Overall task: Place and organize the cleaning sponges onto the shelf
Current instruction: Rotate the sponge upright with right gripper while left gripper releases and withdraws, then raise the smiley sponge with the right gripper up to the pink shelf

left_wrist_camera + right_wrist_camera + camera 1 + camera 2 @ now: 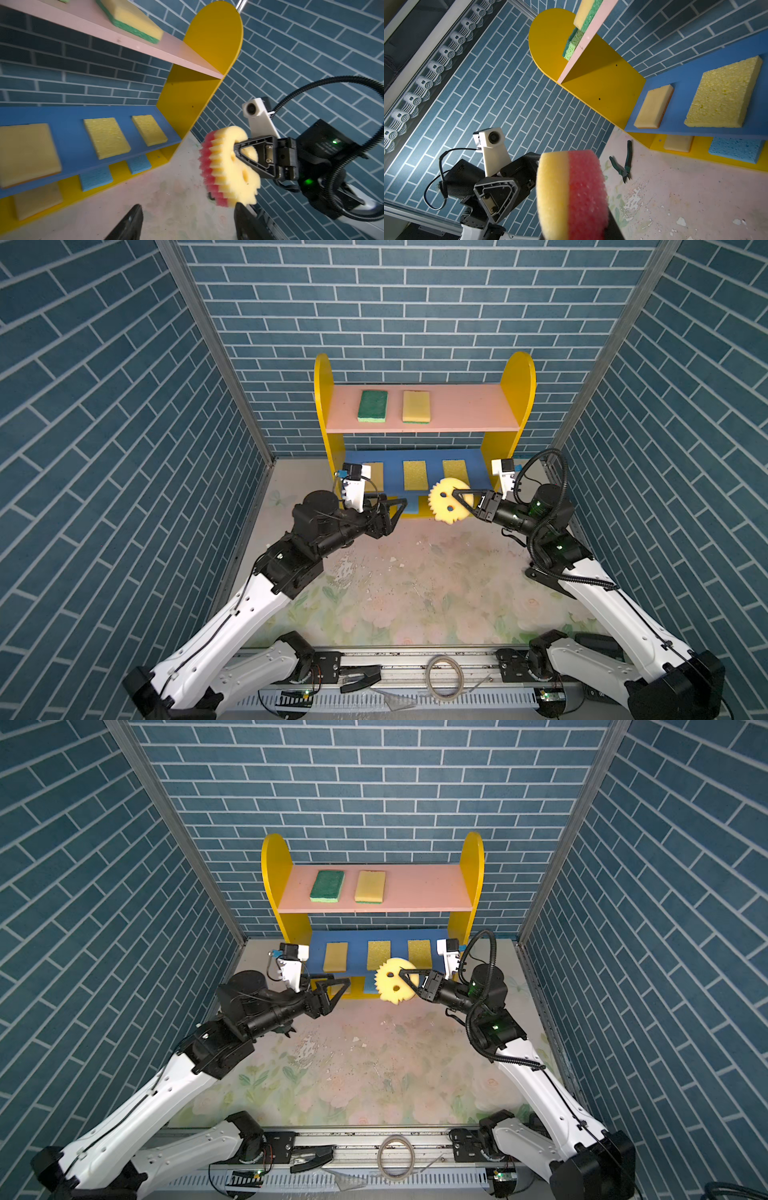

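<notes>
My right gripper is shut on the round yellow smiley-face sponge, held on edge above the table in front of the shelf, its pink underside turned away. My left gripper stands open and empty just left of it, apart from it. A green-topped sponge and a yellow one lie on the pink top board. Three yellow sponges sit on the blue middle board. Tan and light blue sponges lie on the yellow base.
Green-handled pliers lie on the floral table near the shelf's left foot. A coiled cable rests on the front rail. Blue brick walls close in on three sides.
</notes>
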